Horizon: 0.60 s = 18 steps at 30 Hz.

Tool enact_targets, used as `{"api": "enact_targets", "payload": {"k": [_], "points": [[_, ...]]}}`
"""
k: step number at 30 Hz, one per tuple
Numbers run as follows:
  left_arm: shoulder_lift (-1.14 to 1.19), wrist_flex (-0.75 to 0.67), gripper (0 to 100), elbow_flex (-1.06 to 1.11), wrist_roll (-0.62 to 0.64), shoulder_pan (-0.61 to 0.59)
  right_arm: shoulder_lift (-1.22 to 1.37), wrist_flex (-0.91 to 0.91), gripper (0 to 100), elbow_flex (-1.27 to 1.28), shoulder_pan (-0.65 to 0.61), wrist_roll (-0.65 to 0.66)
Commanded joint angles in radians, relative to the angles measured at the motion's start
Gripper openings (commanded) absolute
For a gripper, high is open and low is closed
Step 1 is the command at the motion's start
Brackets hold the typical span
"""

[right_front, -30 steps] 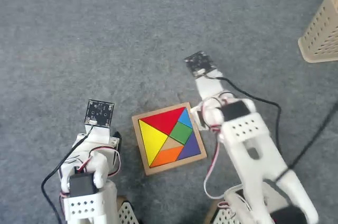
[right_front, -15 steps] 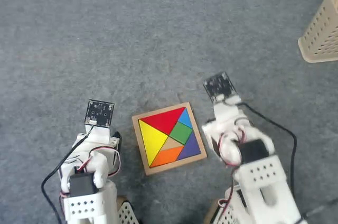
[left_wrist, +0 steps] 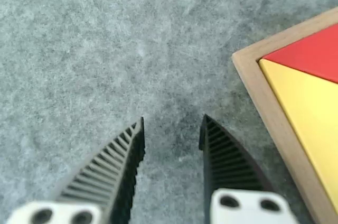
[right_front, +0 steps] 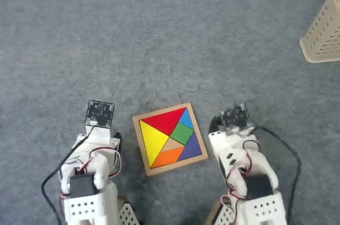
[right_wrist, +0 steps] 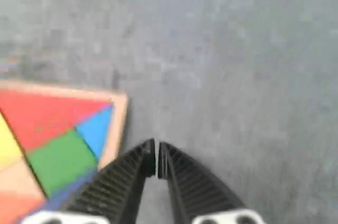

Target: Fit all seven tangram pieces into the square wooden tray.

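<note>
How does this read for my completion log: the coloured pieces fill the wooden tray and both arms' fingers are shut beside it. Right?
No: the left gripper is open, its fingers apart, as the left wrist view shows. The right gripper is shut, and the pieces fill the tray.

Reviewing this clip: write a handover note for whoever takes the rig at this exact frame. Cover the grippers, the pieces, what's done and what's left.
Left gripper: open, empty, over the grey carpet beside a corner of the square wooden tray.
Right gripper: shut, empty, at the tray's opposite side.
Pieces: large red triangle, large yellow triangle, blue piece, green square, tan piece, orange piece and purple piece all lie in the tray, filling it.
Done: all seven fitted.
Left: nothing apparent.
</note>
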Motion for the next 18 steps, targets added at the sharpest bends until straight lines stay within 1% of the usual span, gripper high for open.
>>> {"api": "enact_targets", "payload": {"k": [1, 6, 10, 18], "points": [[-0.006, 0.005, 17, -0.012, -0.005, 0.0, 0.016, 0.013, 0.6, 0.023, 0.071, 0.015], [-0.006, 0.005, 17, -0.012, -0.005, 0.0, 0.016, 0.173, 0.6, 0.021, 0.193, 0.015], [-0.006, 0.005, 17, -0.012, -0.005, 0.0, 0.008, 0.374, 0.6, 0.015, 0.239, 0.014], [-0.006, 0.005, 17, -0.012, -0.005, 0.0, -0.047, 0.406, 0.6, 0.018, 0.239, 0.014]]}}
